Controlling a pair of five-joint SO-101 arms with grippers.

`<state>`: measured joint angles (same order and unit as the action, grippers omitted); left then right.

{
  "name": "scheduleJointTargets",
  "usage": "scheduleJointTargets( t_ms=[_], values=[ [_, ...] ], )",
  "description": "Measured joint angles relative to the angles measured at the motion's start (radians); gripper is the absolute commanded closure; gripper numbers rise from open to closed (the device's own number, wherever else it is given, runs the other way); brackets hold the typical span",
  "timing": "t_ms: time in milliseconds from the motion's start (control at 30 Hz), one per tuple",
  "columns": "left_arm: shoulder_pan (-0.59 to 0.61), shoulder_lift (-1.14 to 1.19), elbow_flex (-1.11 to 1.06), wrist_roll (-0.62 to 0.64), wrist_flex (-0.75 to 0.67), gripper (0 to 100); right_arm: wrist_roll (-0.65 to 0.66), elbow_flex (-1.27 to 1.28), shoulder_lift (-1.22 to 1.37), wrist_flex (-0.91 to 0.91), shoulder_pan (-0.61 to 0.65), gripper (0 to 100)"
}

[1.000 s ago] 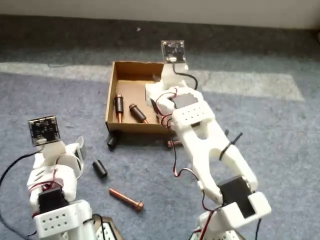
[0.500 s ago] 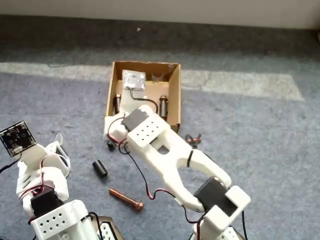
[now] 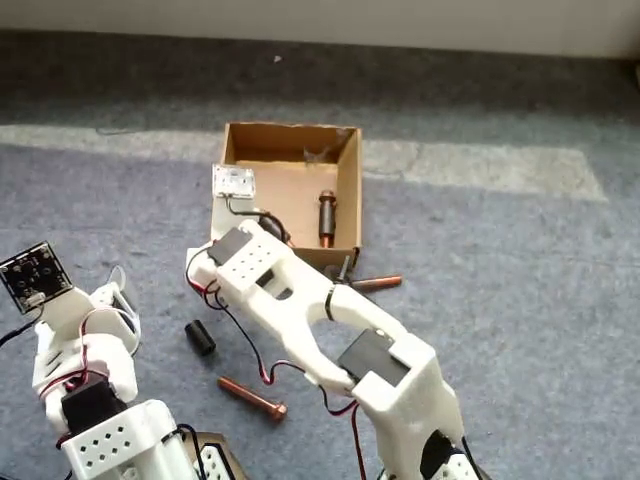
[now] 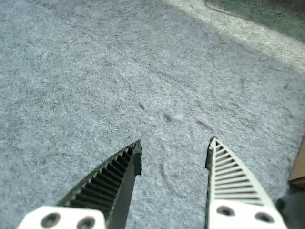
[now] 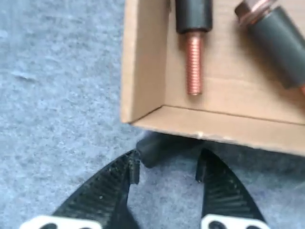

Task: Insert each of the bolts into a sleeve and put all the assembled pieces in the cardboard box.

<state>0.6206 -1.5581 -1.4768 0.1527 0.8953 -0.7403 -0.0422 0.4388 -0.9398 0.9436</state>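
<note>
Grey carpet (image 3: 520, 300) covers the worktop. Over a bare patch of it, the left arm's fingers (image 4: 116, 179) are spread open. Nearby lie a short black cylindrical sleeve (image 3: 200, 337) and a copper threaded bolt (image 3: 253, 398). The right arm's fingers (image 5: 217, 191) stand apart just before another black sleeve (image 5: 159, 144), which lies against the brown cardboard box (image 3: 349, 190). An assembled bolt-in-sleeve piece (image 3: 326, 217) lies inside the box, and a second loose bolt (image 3: 377, 284) lies outside it.

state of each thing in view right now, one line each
cardboard box, open-topped
left tool, open, empty
right tool, open, empty, at the sleeve by the box
sleeved bolts, assembled, lying in box
loose sleeve, empty, on carpet
loose bolt, bare, on carpet
second bolt, on carpet beside box
</note>
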Motion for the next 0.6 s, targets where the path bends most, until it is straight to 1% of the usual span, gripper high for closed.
scheduleJointTargets(
  t_ms=[200, 433, 600],
  values=[
    [0.000, 0.000, 0.000, 0.000, 0.000, 76, -0.051, -0.002, 0.002, 0.041, -0.018, 81.4],
    [0.000, 0.000, 0.000, 0.000, 0.000, 76, -0.061, -0.002, 0.002, 0.068, -0.052, 81.4],
    [0.000, 0.000, 0.000, 0.000, 0.000, 76, -0.061, -0.002, 0.002, 0.066, -0.052, 81.4]
  ],
)
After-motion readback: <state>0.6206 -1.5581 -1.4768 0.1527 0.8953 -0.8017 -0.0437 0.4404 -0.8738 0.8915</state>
